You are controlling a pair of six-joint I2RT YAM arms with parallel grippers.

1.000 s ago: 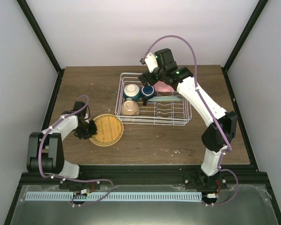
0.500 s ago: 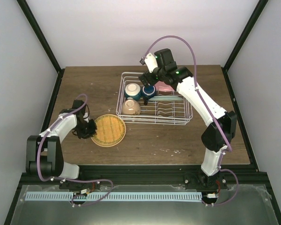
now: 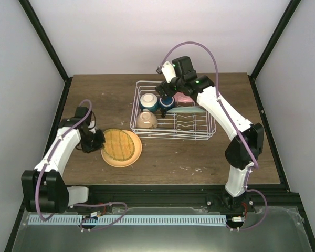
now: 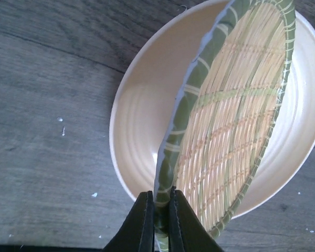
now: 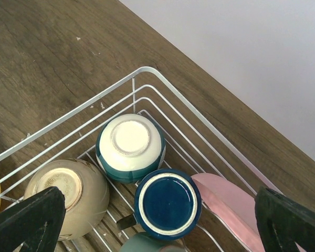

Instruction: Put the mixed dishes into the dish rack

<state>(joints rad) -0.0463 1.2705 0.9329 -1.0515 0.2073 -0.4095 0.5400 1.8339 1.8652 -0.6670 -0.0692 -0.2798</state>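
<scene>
My left gripper (image 3: 98, 143) (image 4: 158, 220) is shut on the green rim of the tan-yellow woven plate (image 3: 119, 144) (image 4: 236, 121). That plate is tilted up on edge over a peach plate (image 3: 127, 160) (image 4: 142, 131) lying on the table. The white wire dish rack (image 3: 207, 126) (image 5: 136, 73) holds an upturned white-and-blue bowl (image 3: 147, 101) (image 5: 130, 148), a cream bowl (image 3: 146, 121) (image 5: 68, 195), a dark blue mug (image 3: 166, 102) (image 5: 167, 201) and a pink plate (image 3: 185, 98) (image 5: 231, 205). My right gripper (image 3: 166, 92) (image 5: 157, 220) hangs open above the mug, holding nothing.
A pale teal plate (image 3: 185, 111) (image 5: 147, 244) also lies in the rack beside the mug. The rack's upright prongs (image 3: 186, 123) fill its right half. Black frame posts rise at the table's back corners.
My left gripper has shut on the woven plate's rim and tipped that edge up, uncovering the peach plate beneath. The right arm has hardly moved.
</scene>
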